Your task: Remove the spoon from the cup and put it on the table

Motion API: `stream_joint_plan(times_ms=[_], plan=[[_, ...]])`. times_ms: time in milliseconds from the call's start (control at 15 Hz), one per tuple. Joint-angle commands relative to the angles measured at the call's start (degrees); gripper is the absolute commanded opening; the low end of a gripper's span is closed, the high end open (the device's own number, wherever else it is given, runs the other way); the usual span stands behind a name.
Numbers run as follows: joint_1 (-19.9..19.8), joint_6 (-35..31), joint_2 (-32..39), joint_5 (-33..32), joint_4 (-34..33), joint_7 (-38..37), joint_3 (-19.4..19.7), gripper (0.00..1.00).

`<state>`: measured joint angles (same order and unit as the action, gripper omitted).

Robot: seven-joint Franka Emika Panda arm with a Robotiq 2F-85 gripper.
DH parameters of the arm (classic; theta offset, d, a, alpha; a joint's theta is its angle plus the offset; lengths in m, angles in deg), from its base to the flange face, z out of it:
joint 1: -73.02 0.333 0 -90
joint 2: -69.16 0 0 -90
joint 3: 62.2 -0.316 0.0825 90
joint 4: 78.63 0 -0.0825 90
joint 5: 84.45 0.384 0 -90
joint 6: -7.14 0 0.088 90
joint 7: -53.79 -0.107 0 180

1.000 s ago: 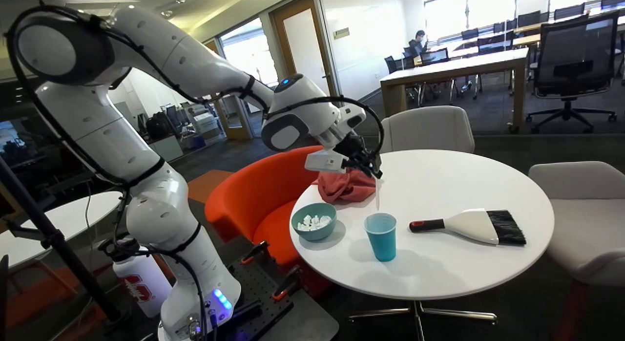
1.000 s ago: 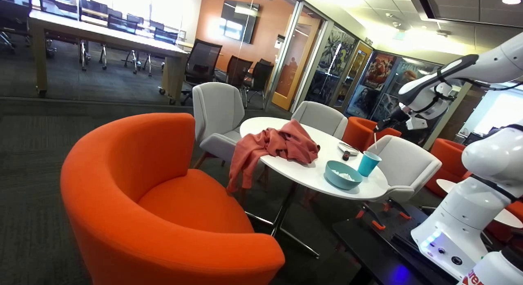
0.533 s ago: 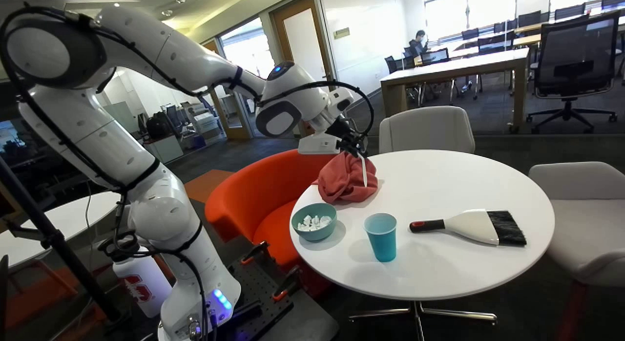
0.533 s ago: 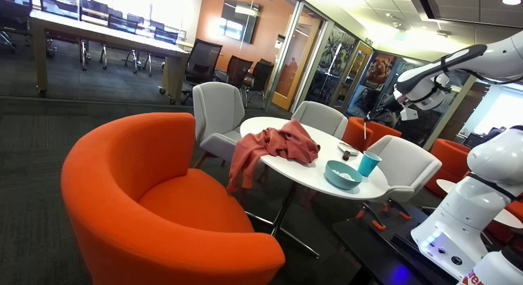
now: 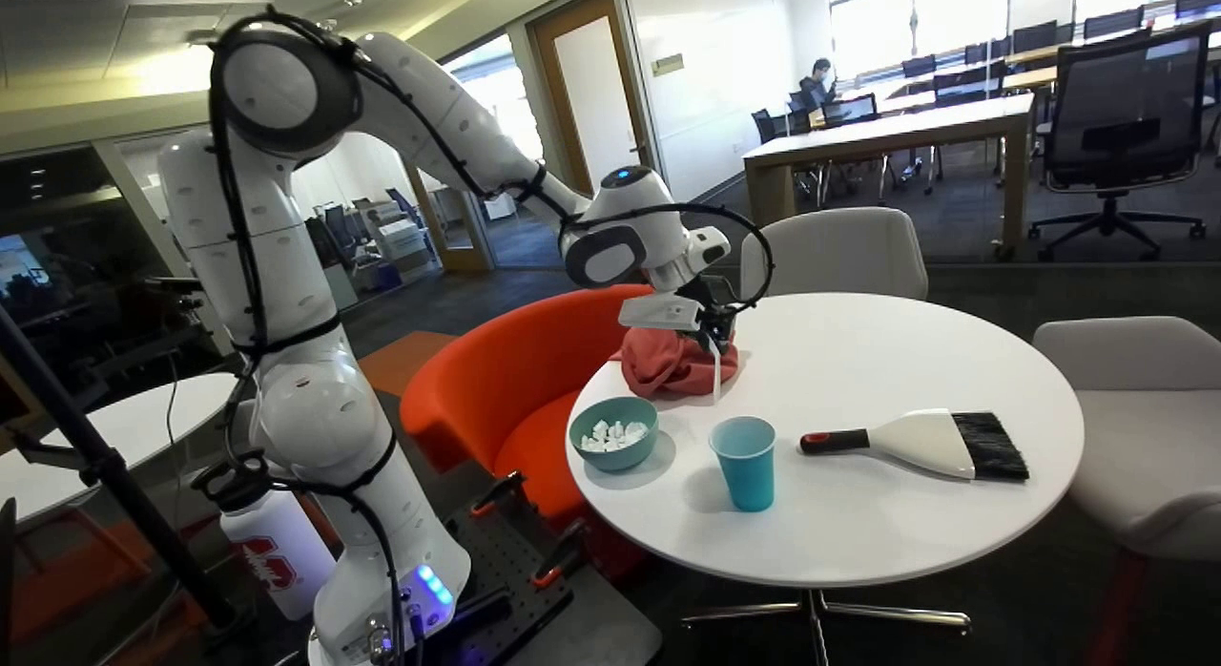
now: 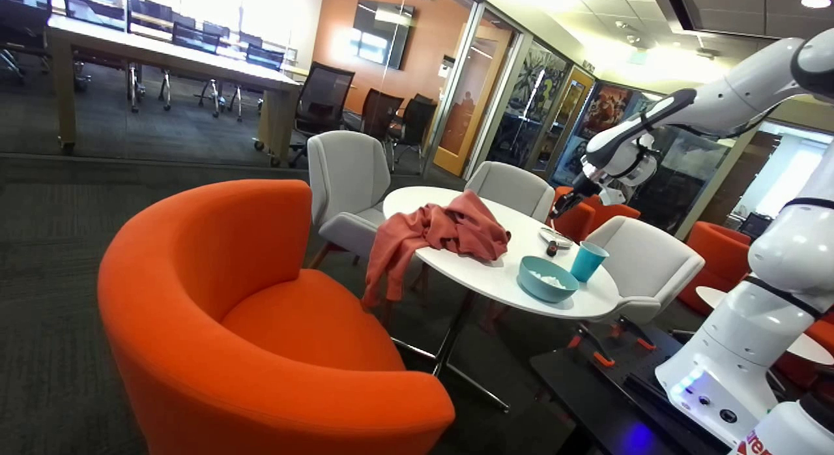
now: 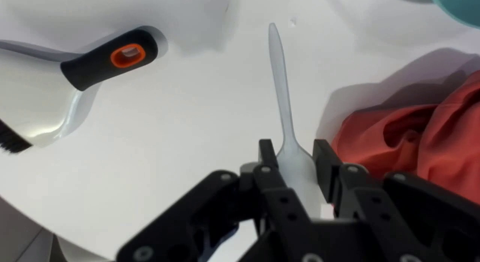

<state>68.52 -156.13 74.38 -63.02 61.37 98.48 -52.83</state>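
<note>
The pale plastic spoon (image 5: 717,378) is in my gripper (image 5: 713,342), handle end pointing down above the white round table (image 5: 887,361). In the wrist view the spoon (image 7: 279,70) has its wide bowl between both fingers of the gripper (image 7: 294,153), which touch its sides; the black linkage hides the bowl's end. The handle tip does not touch the table. The blue cup (image 5: 746,466) stands upright at the table's near side, apart from the spoon. The cup (image 6: 588,261) and gripper (image 6: 556,212) also show in an exterior view.
A teal bowl (image 5: 618,459) with white pieces stands left of the cup. A red cloth (image 5: 668,365) lies behind the bowl, close to the spoon; it shows in the wrist view (image 7: 405,138). A brush (image 5: 916,442) lies right of the cup. Chairs surround the table.
A second ago the spoon hung above the cup. The arm has carried it up and away from the cup, then reached farther out over the table and lowered. The cup has not moved.
</note>
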Motion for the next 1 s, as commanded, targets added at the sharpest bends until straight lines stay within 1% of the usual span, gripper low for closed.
stream_joint_plan(times_ms=[0,67,267,533,600,667,933], plan=[[0.63,7.94,11.65,-5.57,-11.72,-7.95,1.82,0.08],[-2.53,10.17,13.86,-8.64,-14.31,-11.42,-1.10,0.08],[-3.22,16.45,19.09,-14.24,-21.22,-19.09,-2.10,0.08],[-2.98,24.44,22.10,-19.29,-27.47,-26.20,-2.99,0.08],[-2.94,25.95,22.50,-19.92,-28.41,-27.26,-3.23,0.56],[-3.09,27.34,23.11,-20.26,-29.48,-27.73,-3.62,0.57],[-3.63,31.77,24.29,-20.28,-31.51,-28.06,-4.35,0.85]])
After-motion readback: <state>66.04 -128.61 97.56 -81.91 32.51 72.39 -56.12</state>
